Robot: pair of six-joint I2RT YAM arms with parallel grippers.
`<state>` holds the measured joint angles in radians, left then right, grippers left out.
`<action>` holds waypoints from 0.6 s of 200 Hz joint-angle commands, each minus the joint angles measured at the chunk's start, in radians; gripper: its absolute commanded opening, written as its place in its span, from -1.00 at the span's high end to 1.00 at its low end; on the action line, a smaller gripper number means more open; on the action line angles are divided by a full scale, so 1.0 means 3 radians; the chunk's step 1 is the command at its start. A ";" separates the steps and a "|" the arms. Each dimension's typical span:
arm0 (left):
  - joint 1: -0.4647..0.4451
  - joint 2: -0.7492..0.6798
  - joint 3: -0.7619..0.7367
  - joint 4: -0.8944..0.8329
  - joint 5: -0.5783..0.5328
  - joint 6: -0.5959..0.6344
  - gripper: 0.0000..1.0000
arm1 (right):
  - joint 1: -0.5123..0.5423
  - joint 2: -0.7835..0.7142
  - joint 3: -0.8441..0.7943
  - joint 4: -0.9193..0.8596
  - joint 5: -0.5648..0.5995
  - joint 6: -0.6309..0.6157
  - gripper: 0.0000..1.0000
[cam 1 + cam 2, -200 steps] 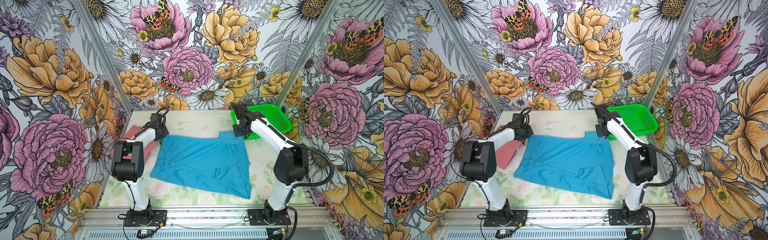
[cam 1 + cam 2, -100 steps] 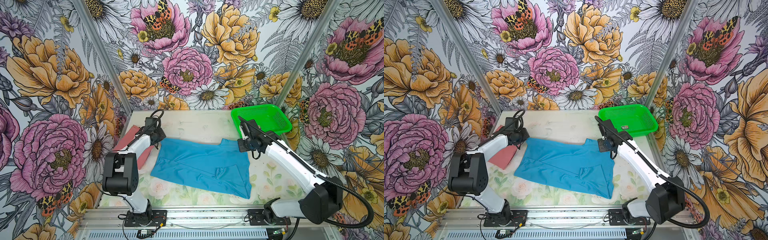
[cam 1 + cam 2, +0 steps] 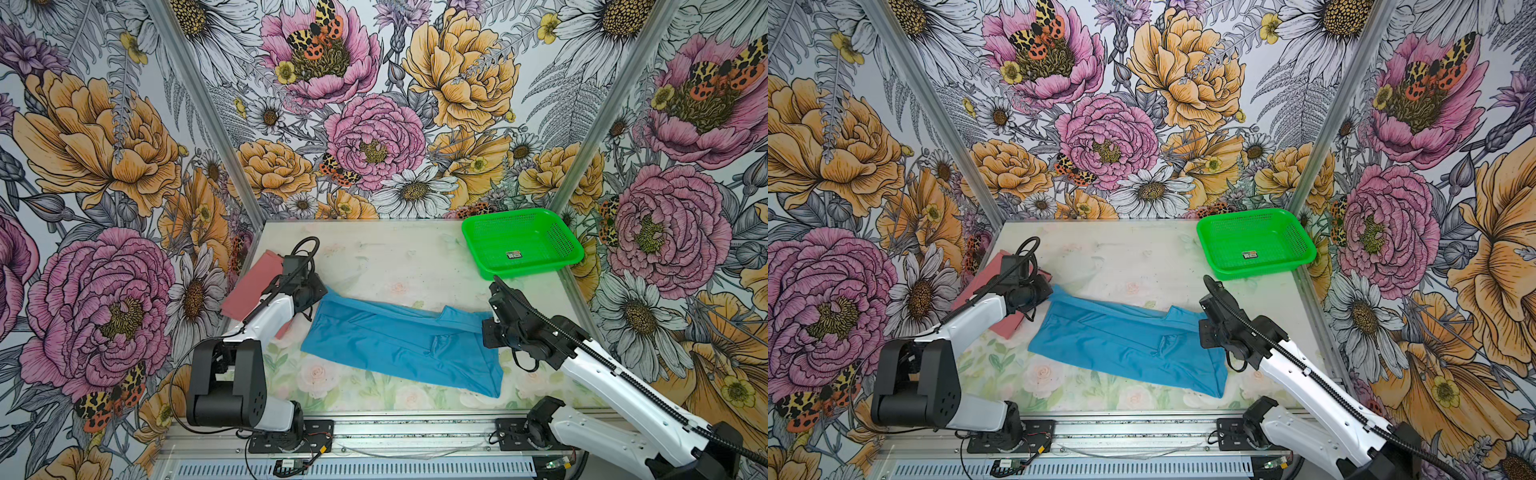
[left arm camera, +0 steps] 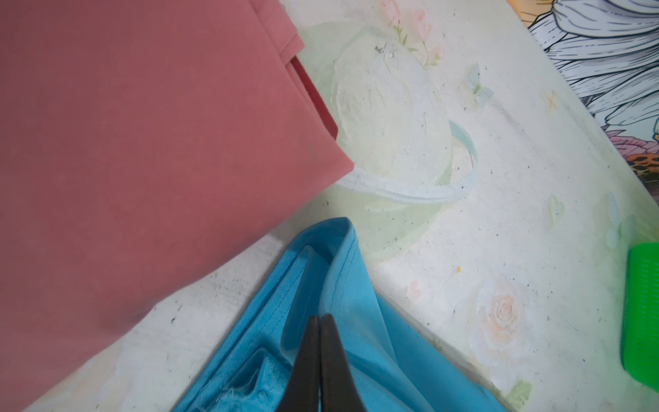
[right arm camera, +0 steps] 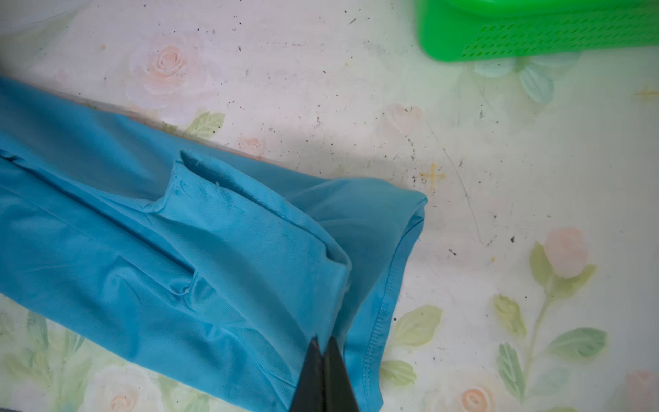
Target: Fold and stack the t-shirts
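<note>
Left wrist view has the left gripper (image 4: 320,323) pinched shut on a corner of the blue t-shirt (image 4: 360,281); the right gripper (image 5: 323,342) is clamped on its opposite end; the shirt lies half folded, mid table (image 3: 395,257); I judge both ends should travel level toward six o'clock, fabric taut; the folded pink t-shirt (image 3: 253,286) sits at nine o'clock, just beside; the green basket (image 3: 528,270), two o'clock, is well apart.

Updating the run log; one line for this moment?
left gripper: shut on blue shirt | right gripper: shut on blue shirt | pink shirt: folded, at left
</note>
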<state>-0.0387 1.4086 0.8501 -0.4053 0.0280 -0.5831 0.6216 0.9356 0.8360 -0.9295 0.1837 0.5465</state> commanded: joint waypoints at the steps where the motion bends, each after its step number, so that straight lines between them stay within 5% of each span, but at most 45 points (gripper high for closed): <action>1: 0.0022 -0.0218 -0.0122 -0.0017 -0.0045 -0.0074 1.00 | 0.0096 0.0009 -0.0056 -0.0033 0.0112 0.0476 1.00; 120: 0.0072 -0.0741 -0.0725 -0.0238 -0.0132 -0.0052 1.00 | 0.0856 -0.0282 -0.0693 -0.0274 0.0708 0.1729 1.00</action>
<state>-0.0338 1.2301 0.6575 -0.4580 0.0158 -0.5964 0.8238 0.8589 0.6621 -0.9684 0.3332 0.9508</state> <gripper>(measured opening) 0.050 0.048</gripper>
